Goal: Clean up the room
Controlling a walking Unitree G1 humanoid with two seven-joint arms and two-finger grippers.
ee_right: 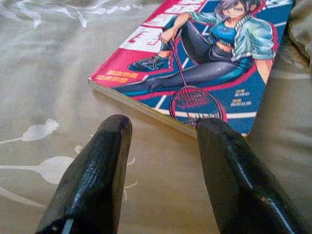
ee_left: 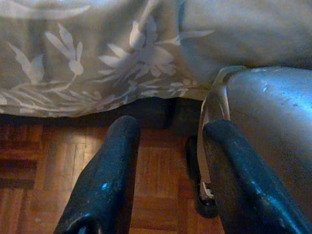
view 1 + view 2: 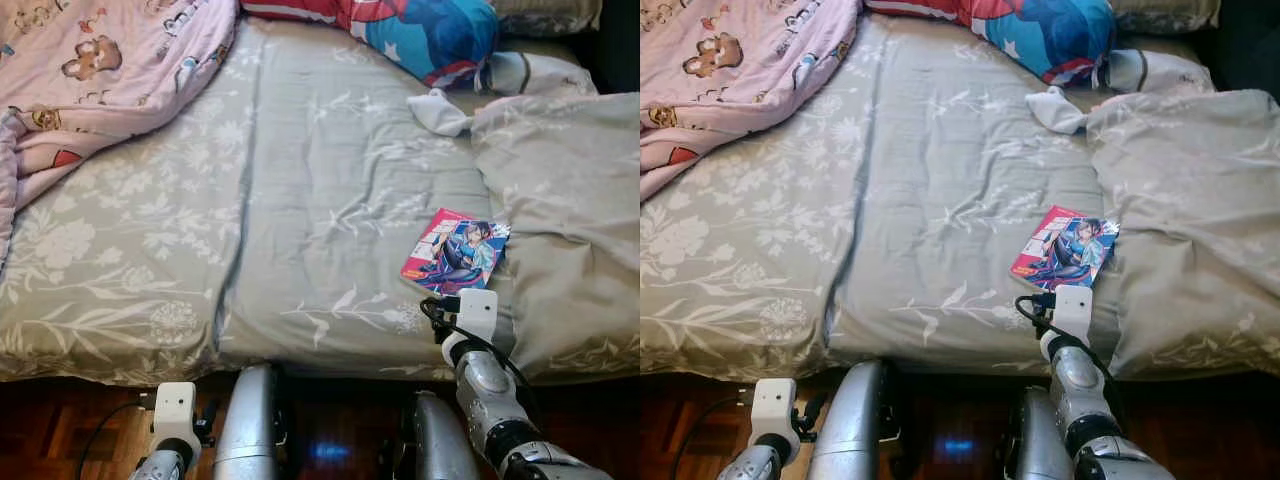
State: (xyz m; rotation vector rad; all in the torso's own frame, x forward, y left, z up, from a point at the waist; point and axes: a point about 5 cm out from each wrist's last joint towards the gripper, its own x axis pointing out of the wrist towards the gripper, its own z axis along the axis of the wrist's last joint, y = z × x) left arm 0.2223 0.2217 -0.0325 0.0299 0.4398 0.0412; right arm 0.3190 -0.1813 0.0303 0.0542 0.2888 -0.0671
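Bed (image 3: 300, 200) w/ grey floral sheet lies just ahead of right gripper (image 1: 163, 129). Comic book (image 3: 455, 252) sits flat, its near edge just beyond the tips; jaws spread wide, holding nothing, prob. lined up to grab it. Left gripper (image 2: 168, 141) hangs low over floor, open, empty.

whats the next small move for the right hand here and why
Probably ease the right hand forward and down so its open fingers straddle the near edge of the comic book. The book lies flat on the bed sheet, just beyond the fingertips and not yet touched, beside the rumpled duvet. The left hand hangs low by the bed's edge.
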